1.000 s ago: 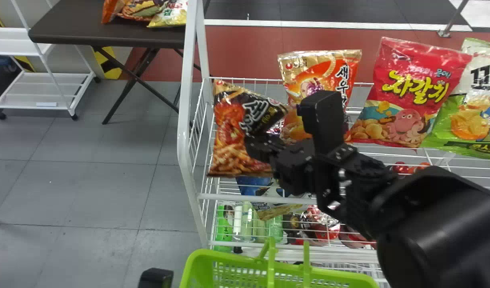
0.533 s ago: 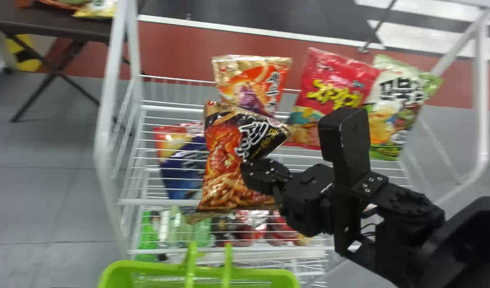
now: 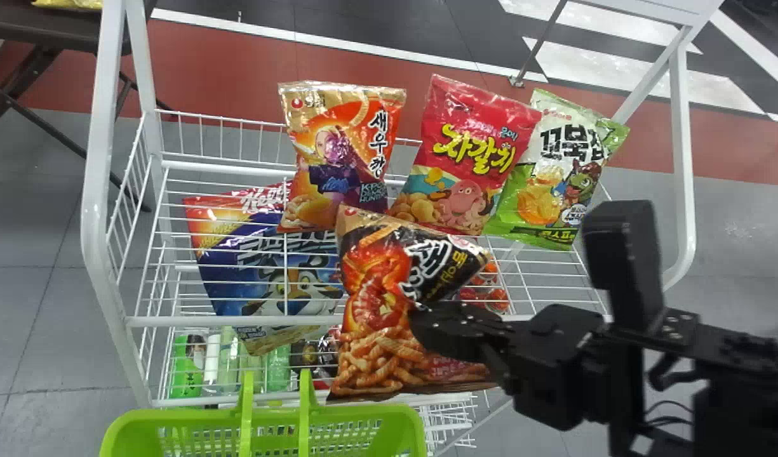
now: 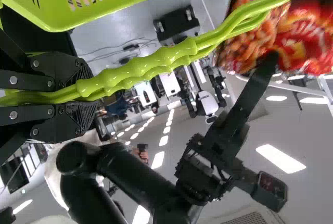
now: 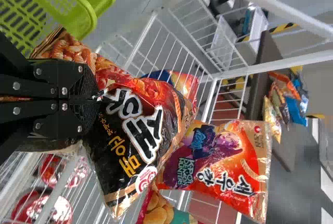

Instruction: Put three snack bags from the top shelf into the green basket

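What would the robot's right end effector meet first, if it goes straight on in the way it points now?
Beyond the black snack bag the right end effector holds, probably the shelf's white frame on the left. The blue bag looks lower, but depth is unclear.

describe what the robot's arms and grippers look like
The left gripper and the right gripper are black, with flat fingers, finely ridged pads and round silver bolt heads. The right arm is black too, with smooth, rounded segments, a boxy block near the wrist and dark cables looping beside it.
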Tool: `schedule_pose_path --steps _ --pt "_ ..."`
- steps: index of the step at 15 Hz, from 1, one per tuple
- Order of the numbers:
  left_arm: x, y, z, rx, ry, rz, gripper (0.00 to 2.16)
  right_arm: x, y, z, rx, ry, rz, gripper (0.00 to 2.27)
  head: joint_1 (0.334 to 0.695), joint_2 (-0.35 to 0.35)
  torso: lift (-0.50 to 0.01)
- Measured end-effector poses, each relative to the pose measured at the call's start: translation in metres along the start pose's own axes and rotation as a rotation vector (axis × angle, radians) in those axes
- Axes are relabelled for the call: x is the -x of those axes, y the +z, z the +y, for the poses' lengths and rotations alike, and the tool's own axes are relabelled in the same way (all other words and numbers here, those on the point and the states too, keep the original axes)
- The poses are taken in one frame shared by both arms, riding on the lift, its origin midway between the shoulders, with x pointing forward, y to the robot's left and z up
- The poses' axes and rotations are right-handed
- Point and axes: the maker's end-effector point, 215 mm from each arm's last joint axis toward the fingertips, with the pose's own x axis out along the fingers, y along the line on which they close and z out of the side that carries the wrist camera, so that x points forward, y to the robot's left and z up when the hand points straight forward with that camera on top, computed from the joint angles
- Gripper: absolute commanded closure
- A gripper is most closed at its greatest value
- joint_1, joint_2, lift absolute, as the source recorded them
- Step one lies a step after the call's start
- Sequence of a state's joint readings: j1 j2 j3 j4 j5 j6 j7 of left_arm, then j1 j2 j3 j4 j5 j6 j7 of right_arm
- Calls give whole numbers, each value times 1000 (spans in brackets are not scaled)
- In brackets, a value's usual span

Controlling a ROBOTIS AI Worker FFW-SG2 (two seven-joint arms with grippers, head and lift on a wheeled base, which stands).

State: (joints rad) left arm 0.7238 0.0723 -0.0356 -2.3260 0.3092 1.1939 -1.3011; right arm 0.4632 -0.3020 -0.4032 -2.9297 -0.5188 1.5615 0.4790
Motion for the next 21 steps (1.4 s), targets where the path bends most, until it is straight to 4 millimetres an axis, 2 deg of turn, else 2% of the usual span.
schedule_pose_path --steps 2,5,8,11,14,16,19,20,21 --pt "-2 4 0 -13 1 -14 1453 19 0 -5 -55 26 -28 2189 695 -350 -46" --pt "-5 9 0 -28 4 -28 1453 43 -15 -14 -101 40 -12 2189 695 -350 -46" --pt "-6 12 -1 -38 5 -33 1453 49 -38 5 -145 110 40 2189 695 -350 -46" --pt "-8 13 -1 -40 5 -37 1453 42 -66 33 -185 179 111 2189 695 -350 -46" --pt "-12 14 -4 -47 -2 -36 1453 24 -95 63 -188 232 197 2189 695 -350 -46" --pt "-15 14 -8 -51 -10 -33 1453 5 -126 76 -210 252 279 2189 695 -350 -46" --pt "-17 10 -15 -54 -20 -28 1453 -18 -176 85 -242 252 401 2189 695 -350 -46" --pt "-17 10 -16 -54 -21 -28 1453 -24 -189 86 -254 254 431 2121 695 -350 -46" --pt "-17 9 -17 -53 -20 -29 1453 -29 -202 87 -268 255 461 1426 695 -350 -46"
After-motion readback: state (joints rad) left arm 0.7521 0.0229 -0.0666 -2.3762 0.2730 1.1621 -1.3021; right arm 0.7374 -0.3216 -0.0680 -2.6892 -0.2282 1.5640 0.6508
